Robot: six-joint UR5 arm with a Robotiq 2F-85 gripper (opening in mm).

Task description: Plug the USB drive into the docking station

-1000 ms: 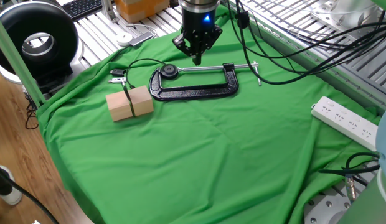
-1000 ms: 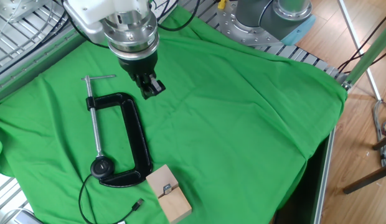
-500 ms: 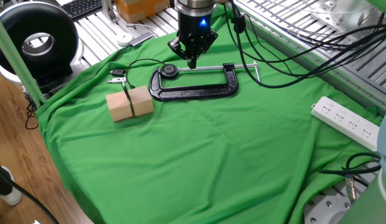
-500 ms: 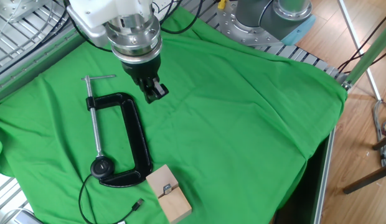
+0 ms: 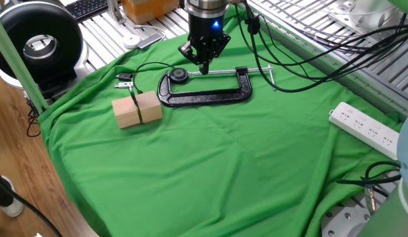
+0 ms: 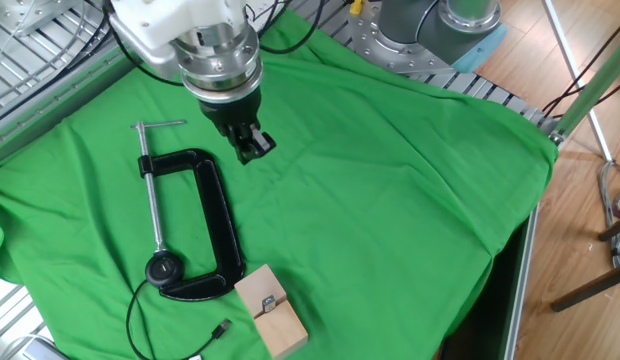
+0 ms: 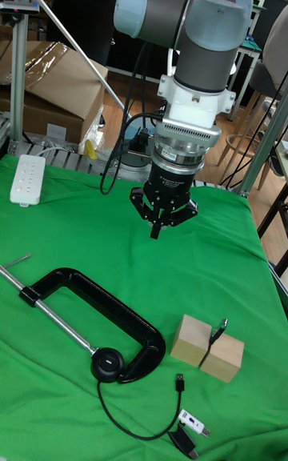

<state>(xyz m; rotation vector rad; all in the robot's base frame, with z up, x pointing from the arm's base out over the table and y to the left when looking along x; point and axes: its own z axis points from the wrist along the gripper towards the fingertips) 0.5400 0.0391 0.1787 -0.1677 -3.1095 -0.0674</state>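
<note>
Green cloth (image 5: 224, 164); tool (image 5: 203, 66) nearer clamp (image 5: 204, 89).

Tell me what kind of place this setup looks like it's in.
Most likely a robotics lab or workshop test bench. A robot arm with a gripper works over a table draped in green cloth, with metal framing, loose cables, cardboard boxes and a white power strip around it.

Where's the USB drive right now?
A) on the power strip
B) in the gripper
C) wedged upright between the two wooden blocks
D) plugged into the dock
C: the USB drive stands in the seam between the two wooden blocks, while the gripper hangs above the cloth away from them and the dock sits by the clamp.
</note>
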